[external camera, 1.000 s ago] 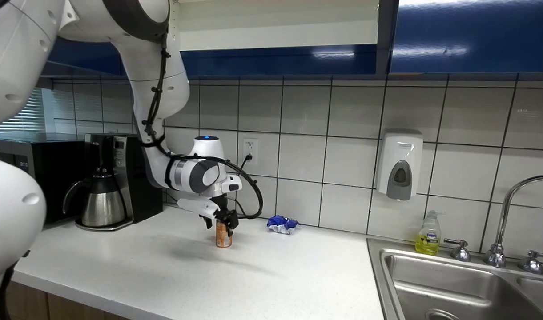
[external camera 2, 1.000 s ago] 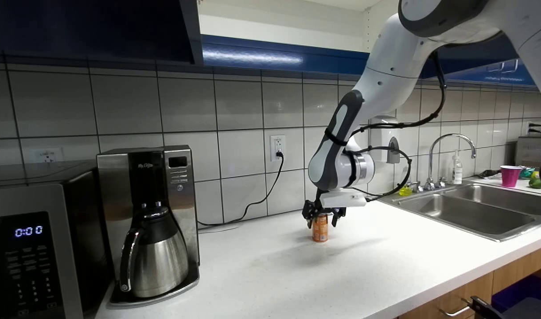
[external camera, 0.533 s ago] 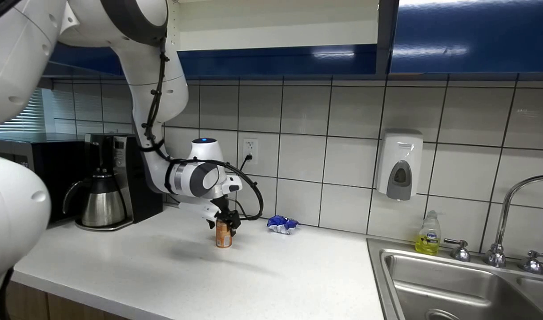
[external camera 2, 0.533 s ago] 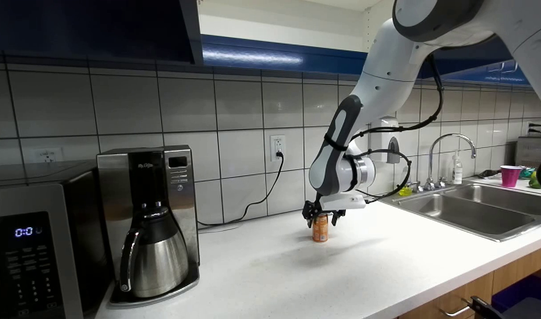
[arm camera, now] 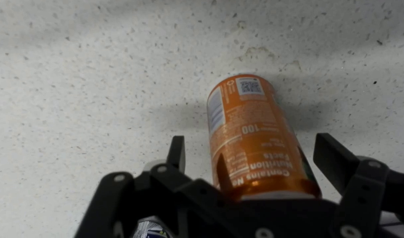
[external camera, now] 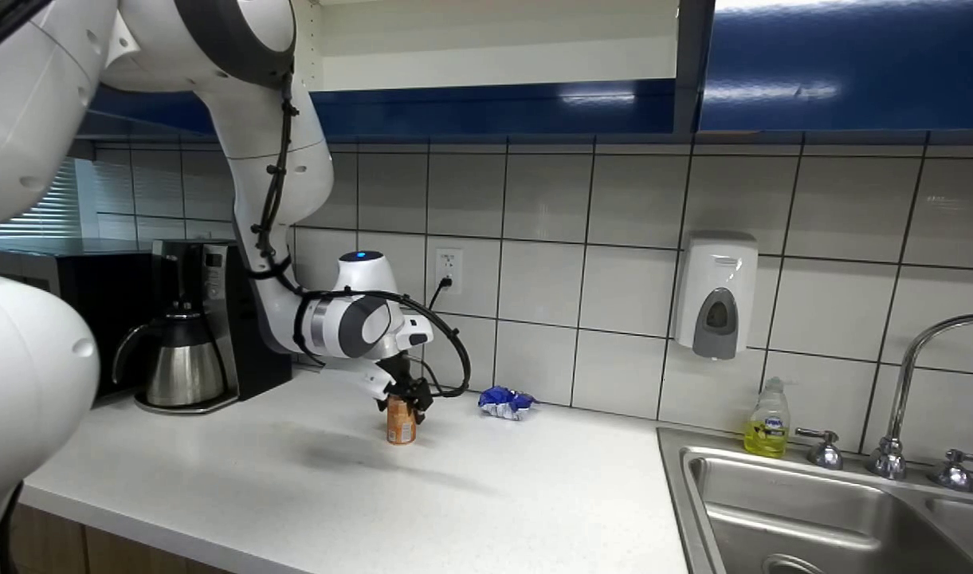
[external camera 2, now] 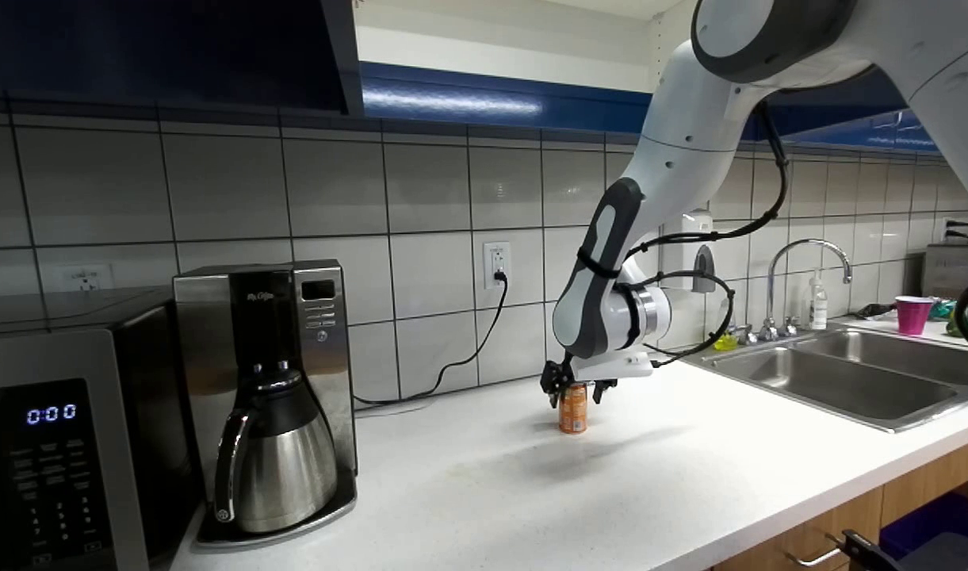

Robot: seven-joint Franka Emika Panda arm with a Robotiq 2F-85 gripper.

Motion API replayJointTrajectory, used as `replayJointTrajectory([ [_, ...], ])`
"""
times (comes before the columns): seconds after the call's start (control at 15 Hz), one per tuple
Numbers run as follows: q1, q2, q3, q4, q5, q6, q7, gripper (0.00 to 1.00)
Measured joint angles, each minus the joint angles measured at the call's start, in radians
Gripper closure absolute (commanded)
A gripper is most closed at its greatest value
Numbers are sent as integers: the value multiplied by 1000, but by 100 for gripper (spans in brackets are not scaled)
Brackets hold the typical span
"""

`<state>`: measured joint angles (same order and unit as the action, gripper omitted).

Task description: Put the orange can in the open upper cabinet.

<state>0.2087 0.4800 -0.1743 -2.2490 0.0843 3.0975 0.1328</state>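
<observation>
The orange can (external camera: 401, 424) stands upright on the white counter in both exterior views (external camera 2: 573, 412). My gripper (external camera: 401, 410) is right over the can, its fingers on either side of the can's upper part (external camera 2: 576, 401). In the wrist view the can (arm camera: 251, 129) is between the open fingers (arm camera: 250, 145), with a gap on each side. Its top is partly hidden by the gripper body. The open upper cabinet (external camera: 494, 48) is on the wall above, with a pale interior and a blue lower edge; it also shows in an exterior view (external camera 2: 507, 40).
A crumpled blue wrapper (external camera: 506, 402) lies behind the can near the wall. A coffee maker with a steel pot (external camera 2: 285, 468) and a microwave (external camera 2: 55, 444) stand to one side. A sink (external camera: 789, 502) and a wall soap dispenser (external camera: 717, 295) are on the opposite side.
The arm has lowered slightly and the hand has tilted a little. The fingers have shifted slightly about the can's upper part. The can has not moved.
</observation>
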Motion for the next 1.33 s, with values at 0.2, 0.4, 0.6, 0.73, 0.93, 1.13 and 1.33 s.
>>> replayJointTrajectory([
  [0.2, 14, 5, -12, 1, 0, 8, 12, 12],
  [0.4, 20, 12, -16, 5, 0, 15, 17, 44],
  [0.6, 23, 20, -16, 9, 0, 22, 21, 58],
  [0.73, 23, 21, -16, 12, 0, 34, 22, 61],
  [0.93, 23, 23, -16, 15, 0, 37, 23, 62],
  [1.13, 23, 23, -15, 16, 0, 36, 23, 62],
  [1.33, 23, 22, -9, 22, 0, 24, 23, 62],
])
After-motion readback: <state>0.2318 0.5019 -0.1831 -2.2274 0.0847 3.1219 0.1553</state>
